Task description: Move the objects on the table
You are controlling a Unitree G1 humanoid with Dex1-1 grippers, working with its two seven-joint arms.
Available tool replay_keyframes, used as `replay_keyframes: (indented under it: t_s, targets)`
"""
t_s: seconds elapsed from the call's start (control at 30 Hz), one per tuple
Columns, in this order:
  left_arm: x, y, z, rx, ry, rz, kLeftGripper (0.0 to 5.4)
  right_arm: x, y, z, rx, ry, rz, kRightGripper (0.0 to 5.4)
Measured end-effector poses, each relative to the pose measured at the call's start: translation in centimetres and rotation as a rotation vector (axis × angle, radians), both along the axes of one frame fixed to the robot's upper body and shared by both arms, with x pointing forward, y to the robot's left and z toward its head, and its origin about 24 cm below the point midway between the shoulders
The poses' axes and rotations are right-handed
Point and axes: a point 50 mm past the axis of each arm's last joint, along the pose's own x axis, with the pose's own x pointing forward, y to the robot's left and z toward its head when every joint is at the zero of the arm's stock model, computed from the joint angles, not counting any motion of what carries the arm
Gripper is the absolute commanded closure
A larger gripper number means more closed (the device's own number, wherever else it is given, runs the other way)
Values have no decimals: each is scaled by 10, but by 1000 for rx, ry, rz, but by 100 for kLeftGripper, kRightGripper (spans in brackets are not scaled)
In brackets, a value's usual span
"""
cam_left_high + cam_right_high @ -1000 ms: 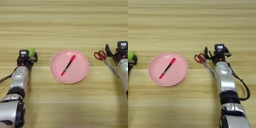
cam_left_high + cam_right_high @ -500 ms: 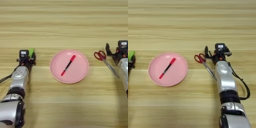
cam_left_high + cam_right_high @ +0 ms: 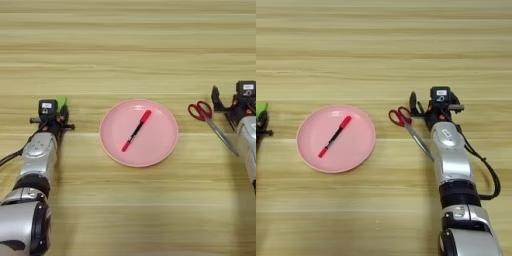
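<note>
The red marker pen (image 3: 136, 131) lies slantwise on a pink plate (image 3: 162, 142) at the middle of the table (image 3: 130, 45). The light-green bar (image 3: 61, 103) lies on the wood left of the plate. My left gripper (image 3: 58, 113) is shut on the bar's near end, and the far end sticks out past the fingertips. On the right side my right gripper (image 3: 425, 104) stands open. One of its black fingers (image 3: 413, 99) is just beyond the handles of the red scissors (image 3: 400, 116).
The scissors' grey blades (image 3: 420, 140) run back along the inner side of my right forearm (image 3: 448, 150). A black cable (image 3: 487, 172) loops off that arm. Bare wood spreads across the far half of the table.
The left gripper's fingers have drawn closer together at the green bar. The pen, plate, scissors and right arm have stayed in place.
</note>
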Motion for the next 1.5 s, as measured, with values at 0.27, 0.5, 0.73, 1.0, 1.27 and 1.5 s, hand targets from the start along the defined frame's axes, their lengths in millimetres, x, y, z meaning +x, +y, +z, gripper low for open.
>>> replay_keyframes:
  t_s: [0.27,0.5,0.73,1.0,1.27,1.5]
  targets:
    - [-1,0,0,-2,-4,-4,408,0,0,-1,1,5,-2,0]
    - [-4,-3,5,1,-37,-31,408,0,0,-2,1,7,-2,0]
    - [-5,-21,30,10,-135,-110,408,0,0,-2,1,7,-2,0]
    - [-16,-51,51,-1,-165,-238,408,0,0,-2,2,9,-1,0]
    - [-25,-73,58,-11,-151,-331,408,1,0,-3,3,12,0,0]
    - [-34,-94,56,-23,-110,-438,408,1,0,-3,3,13,-1,0]
